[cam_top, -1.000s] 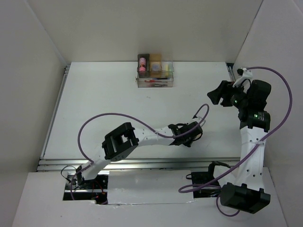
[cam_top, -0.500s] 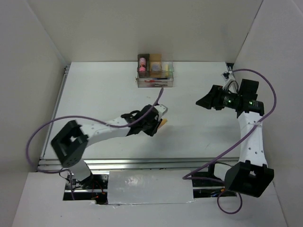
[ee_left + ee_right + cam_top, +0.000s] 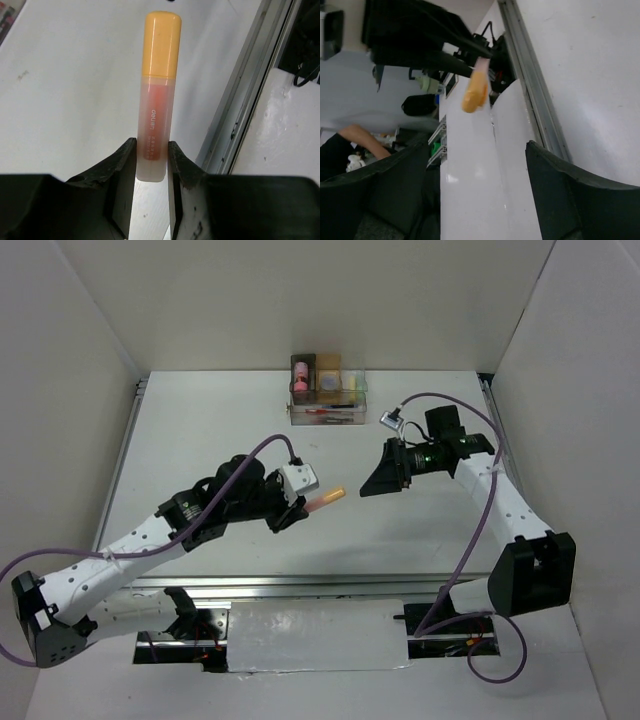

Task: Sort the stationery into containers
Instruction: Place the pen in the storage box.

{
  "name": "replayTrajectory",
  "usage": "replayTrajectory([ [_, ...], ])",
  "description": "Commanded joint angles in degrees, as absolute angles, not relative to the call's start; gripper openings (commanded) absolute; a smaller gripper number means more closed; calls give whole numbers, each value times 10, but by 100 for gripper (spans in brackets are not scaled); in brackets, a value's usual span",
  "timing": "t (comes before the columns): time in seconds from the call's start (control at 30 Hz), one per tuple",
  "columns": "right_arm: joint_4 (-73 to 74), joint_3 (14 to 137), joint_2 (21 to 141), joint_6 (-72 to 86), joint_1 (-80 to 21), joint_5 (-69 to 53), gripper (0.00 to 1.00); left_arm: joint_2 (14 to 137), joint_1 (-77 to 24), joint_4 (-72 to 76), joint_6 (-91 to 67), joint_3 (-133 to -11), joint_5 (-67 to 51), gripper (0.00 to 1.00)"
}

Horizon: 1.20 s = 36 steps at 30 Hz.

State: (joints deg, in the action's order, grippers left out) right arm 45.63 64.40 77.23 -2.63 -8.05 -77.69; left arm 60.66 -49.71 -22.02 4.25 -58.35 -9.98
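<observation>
the white bench (image 3: 200, 440) fills the walled cell, and the cluster of containers (image 3: 328, 392) at its far edge serves as the landmark here. the left arm (image 3: 140, 540) stretches from the near left corner toward the middle, ending well short of the cluster on its near side. the right arm (image 3: 500, 510) bends in from the right wall, its wrist stopping to the near right of the cluster. in the cluster, the long clear tray (image 3: 328, 415) forms the near side, with thin red and dark pens lying in it. behind it stand the dark grey box (image 3: 300, 368), the tan box (image 3: 328, 368) and the clear box (image 3: 352, 378). the right claw (image 3: 378, 480) has its fingers wide apart with nothing between them, as the right wrist view (image 3: 475, 200) shows plainly. the left claw (image 3: 292, 512) is clamped on the clear end of the orange marker (image 3: 325, 500). the wrist view shows both pads (image 3: 125, 165) pressed against the barrel. the marker's orange cap (image 3: 162, 42) juts out past the fingertips, well apart from the cluster and on its near side. a pink stubby cylinder (image 3: 299, 375) sits in the dark grey box, and a purple round pot (image 3: 328, 382) in the tan one.
</observation>
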Motion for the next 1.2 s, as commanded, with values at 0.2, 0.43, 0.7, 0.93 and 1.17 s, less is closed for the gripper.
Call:
replayTrajectory([
  [0.2,498,698,795,-48,-145,-802,80,600,-484,-242,74,-577,-141,0],
  [0.43,394,675,827,84,-155,-736,60,614,-485,-229,71,-584,-134,0],
  [0.7,370,680,847,127,-165,-746,57,639,-485,-222,70,-599,-120,0],
  [0.93,367,662,858,134,-175,-729,55,646,-485,-221,72,-603,-91,0],
  [1.17,379,665,868,126,-185,-717,58,656,-485,-218,76,-611,-76,0],
])
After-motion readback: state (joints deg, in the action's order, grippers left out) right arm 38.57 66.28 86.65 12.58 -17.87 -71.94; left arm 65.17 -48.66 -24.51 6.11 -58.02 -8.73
